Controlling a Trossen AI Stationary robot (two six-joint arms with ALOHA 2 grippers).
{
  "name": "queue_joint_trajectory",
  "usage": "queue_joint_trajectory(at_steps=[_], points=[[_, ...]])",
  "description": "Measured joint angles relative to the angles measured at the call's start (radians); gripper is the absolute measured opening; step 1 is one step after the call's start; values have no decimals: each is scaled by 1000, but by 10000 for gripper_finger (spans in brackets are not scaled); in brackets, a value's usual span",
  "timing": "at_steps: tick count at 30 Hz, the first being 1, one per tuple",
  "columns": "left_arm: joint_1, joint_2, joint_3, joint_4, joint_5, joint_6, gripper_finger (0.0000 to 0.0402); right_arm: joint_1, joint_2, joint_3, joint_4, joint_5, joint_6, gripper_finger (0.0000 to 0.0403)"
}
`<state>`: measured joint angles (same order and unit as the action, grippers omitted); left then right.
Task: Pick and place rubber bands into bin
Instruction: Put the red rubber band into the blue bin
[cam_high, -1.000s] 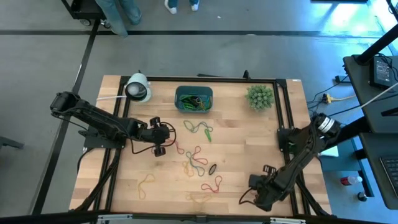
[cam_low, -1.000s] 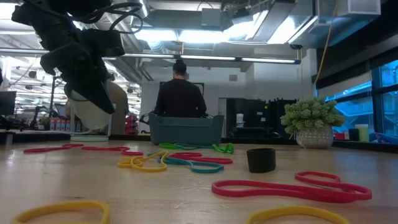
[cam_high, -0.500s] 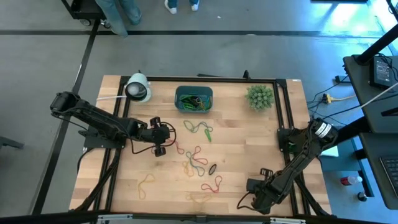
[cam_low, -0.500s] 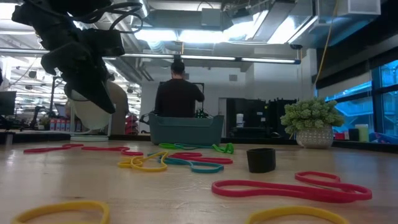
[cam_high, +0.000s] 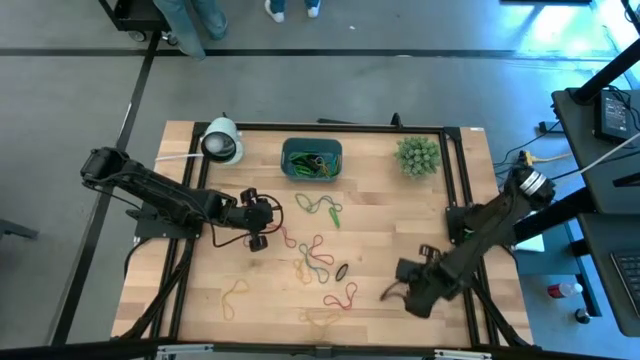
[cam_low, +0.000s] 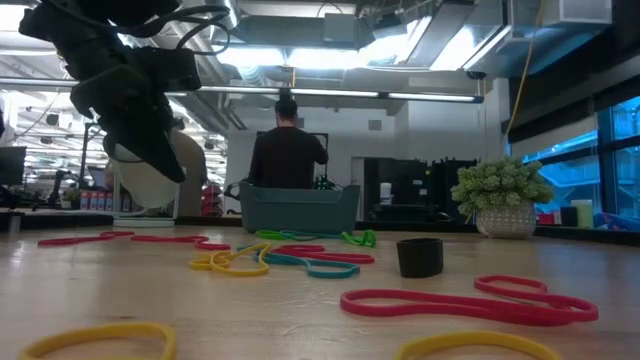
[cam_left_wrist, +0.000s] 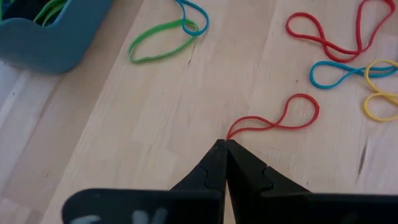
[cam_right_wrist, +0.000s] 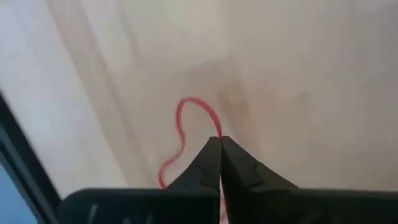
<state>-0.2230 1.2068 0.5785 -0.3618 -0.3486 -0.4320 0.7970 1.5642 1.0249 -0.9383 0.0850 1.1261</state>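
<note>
Many rubber bands (cam_high: 316, 256) in red, green, yellow, blue and tan lie loose on the wooden table, and several more lie in the teal bin (cam_high: 312, 160) at the far middle. My left gripper (cam_high: 273, 230) hovers left of the pile, shut on nothing. My right gripper (cam_high: 393, 290) is near the table's near right, shut on a red band (cam_right_wrist: 183, 134) and raised above the wood. In the low view only the left gripper (cam_low: 165, 160) shows. My left gripper holds nothing between its two fingertips, coming down at a slant. The red band beyond the fingers lies on the wood. My right gripper pinches its red band at the top of its loop (cam_right_wrist: 216, 133) between its fingertips, from above. The band hangs slack below the fingers, clear of the table.
A white cylinder (cam_high: 222, 142) stands at the far left and a spiky green plant (cam_high: 418, 155) at the far right. A small black ring (cam_high: 342, 270) sits among the bands. A person (cam_low: 288, 150) stands in the room beyond the bin.
My right gripper has moved up and toward the table's far edge, and a red band now hangs from its tip. The left arm has kept still.
</note>
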Motion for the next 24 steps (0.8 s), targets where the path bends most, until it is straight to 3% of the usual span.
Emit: queue_joint_trajectory(at_steps=[5,11,15,24], points=[[3,0,0,0,0,0,2,-155,-63,41,-87,66,-148,1],[2,0,0,0,0,0,3,-407,-67,164,-109,158,-456,0],[2,0,0,0,0,0,1,-586,-64,261,-43,212,-688,0],[2,0,0,0,1,-1,1,-948,25,420,231,209,-1116,0]])
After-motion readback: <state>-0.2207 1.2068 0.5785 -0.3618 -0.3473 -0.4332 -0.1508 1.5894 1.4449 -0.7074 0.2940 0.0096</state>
